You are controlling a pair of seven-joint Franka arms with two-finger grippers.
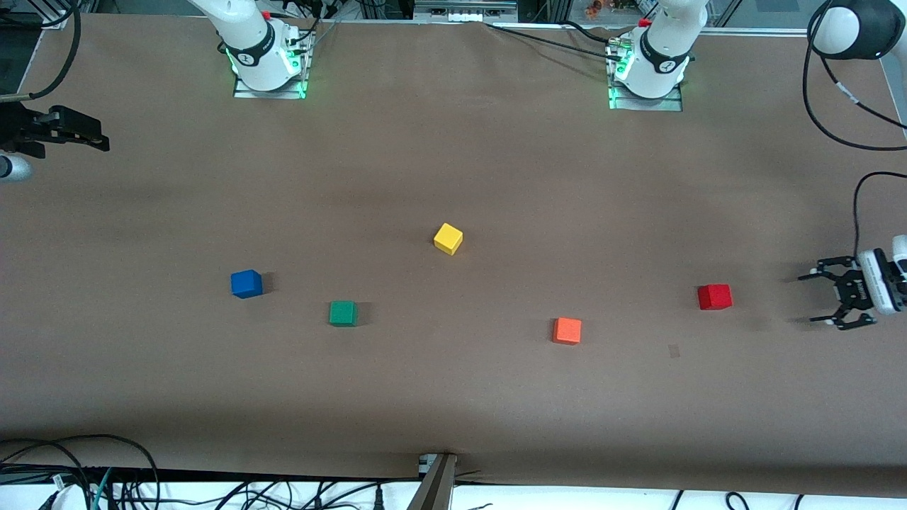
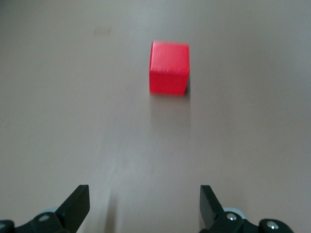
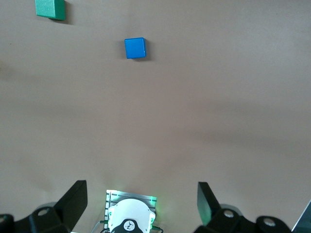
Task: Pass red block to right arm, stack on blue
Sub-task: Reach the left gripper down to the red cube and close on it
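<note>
The red block (image 1: 714, 297) (image 2: 169, 68) sits on the brown table toward the left arm's end. My left gripper (image 1: 809, 298) (image 2: 145, 199) hovers low beside it, farther toward that end of the table, open, empty and pointing at the block. The blue cube (image 1: 246, 283) (image 3: 134, 48) rests on the table toward the right arm's end. My right gripper (image 1: 99, 140) (image 3: 142, 194) hangs high at that end's edge, open with nothing between its fingers, well away from the blue cube.
A green cube (image 1: 343, 313) (image 3: 50, 8) lies beside the blue one, slightly nearer the front camera. A yellow cube (image 1: 448, 239) sits mid-table and an orange cube (image 1: 567, 331) beside the red block. The right arm's base (image 3: 130, 213) shows below its gripper.
</note>
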